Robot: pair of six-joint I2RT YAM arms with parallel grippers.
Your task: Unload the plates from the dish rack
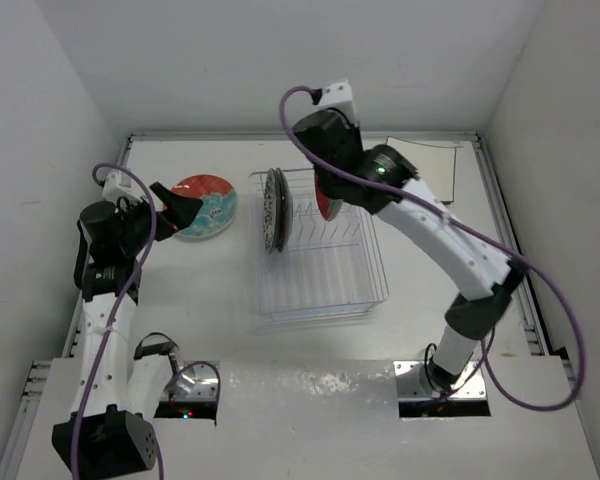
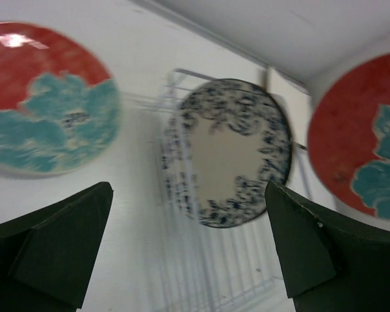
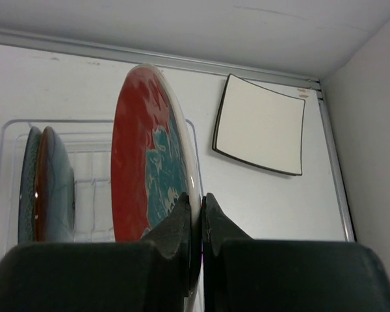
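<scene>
Over the far end of the dish rack [image 1: 325,300], the right arm stretched diagonally from its elbow at the counter's right side. Its wrist was bent down and the right hand [image 3: 196,198] was clenched on the rim of an upright red-and-teal plate [image 3: 146,156]. Two other plates [image 1: 273,210] stood on edge at the rack's left end, the floral plate [image 2: 227,153] facing the left wrist camera. The left arm rose along the left side of the counter [image 1: 210,290]. The left hand [image 1: 175,208] was released, fingers spread wide at the edge of a second red-and-teal plate [image 1: 208,205] lying flat. A square white plate [image 3: 260,127] lay in the far right corner.
</scene>
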